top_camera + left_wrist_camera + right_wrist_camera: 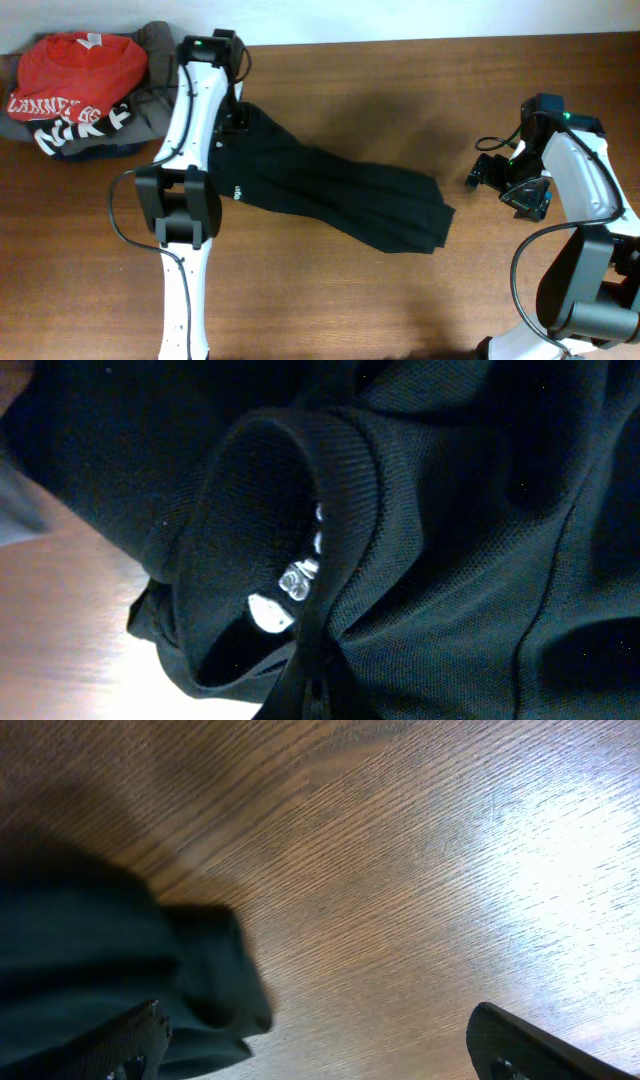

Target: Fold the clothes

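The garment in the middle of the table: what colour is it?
The garment is black, with a small white logo; clearest in overhead view.

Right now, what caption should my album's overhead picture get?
Left end effector shut on the black shirt on a wooden table, right end effector open nearby.

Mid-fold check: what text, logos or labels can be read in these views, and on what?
Nothing reads clearly.
On the red shirt: white lettering, creased and blurred, unreadable.
On the dark garment under it: large white letters, folded and cut off, unreadable.
On the black garment: small white logo, too small to read.
Inside its collar: white marks, out of focus.
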Controlling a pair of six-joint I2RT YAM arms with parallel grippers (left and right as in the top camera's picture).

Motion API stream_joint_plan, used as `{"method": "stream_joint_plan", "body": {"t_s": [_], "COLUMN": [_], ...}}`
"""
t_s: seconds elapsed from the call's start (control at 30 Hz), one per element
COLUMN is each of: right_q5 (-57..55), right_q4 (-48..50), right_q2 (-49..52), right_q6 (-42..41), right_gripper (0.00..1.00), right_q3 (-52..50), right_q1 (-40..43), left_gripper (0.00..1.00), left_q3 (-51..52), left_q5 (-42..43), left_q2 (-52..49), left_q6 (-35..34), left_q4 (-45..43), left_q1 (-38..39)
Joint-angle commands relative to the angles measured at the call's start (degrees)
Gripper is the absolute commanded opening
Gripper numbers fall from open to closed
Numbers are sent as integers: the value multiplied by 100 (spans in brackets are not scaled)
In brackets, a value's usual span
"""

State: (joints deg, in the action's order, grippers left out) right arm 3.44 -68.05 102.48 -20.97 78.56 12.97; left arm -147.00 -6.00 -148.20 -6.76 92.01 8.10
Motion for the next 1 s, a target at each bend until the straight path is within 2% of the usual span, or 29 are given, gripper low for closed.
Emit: {"method": "stream_joint_plan", "body": {"t_s": [0.0,0.03,0.07,0.23,0.37,0.43,0.47,0.57,0.63,0.97], "right_q5": [-109,-107,-85,79,105,269,706,1947,2424,3152], "right_q4": [-7,-7,-9,-2,166,310,468,850,1113,2295], "right_q2": [-162,-162,-162,-162,-162,-162,-162,-162,-162,-162], "right_q6": [-33,-33,-33,-31,197,448,741,1305,1305,1303], "right_gripper": [100,100,100,100,99,99,99,99,98,99], "right_q3": [4,0,-4,-269,-640,-817,-960,-1276,-1554,-2647], "right_q1": [15,15,15,11,11,11,11,11,11,11], "left_gripper": [39,50,52,51,52,56,71,97,99,99], "left_q3": [-125,-125,-125,-125,-125,-125,-125,-122,-122,-122], "left_q5": [-308,-308,-337,-708,-476,-179,46,391,391,391], "left_q2": [208,208,208,278,540,629,649,647,647,647], "left_q6": [-114,-114,-114,-138,-153,-149,-142,-136,-136,-136], "left_q4": [76,111,142,216,31,-140,-267,-459,-546,-719], "left_q1": [-275,-304,-328,-330,-284,-284,-286,-284,-286,-284]}}
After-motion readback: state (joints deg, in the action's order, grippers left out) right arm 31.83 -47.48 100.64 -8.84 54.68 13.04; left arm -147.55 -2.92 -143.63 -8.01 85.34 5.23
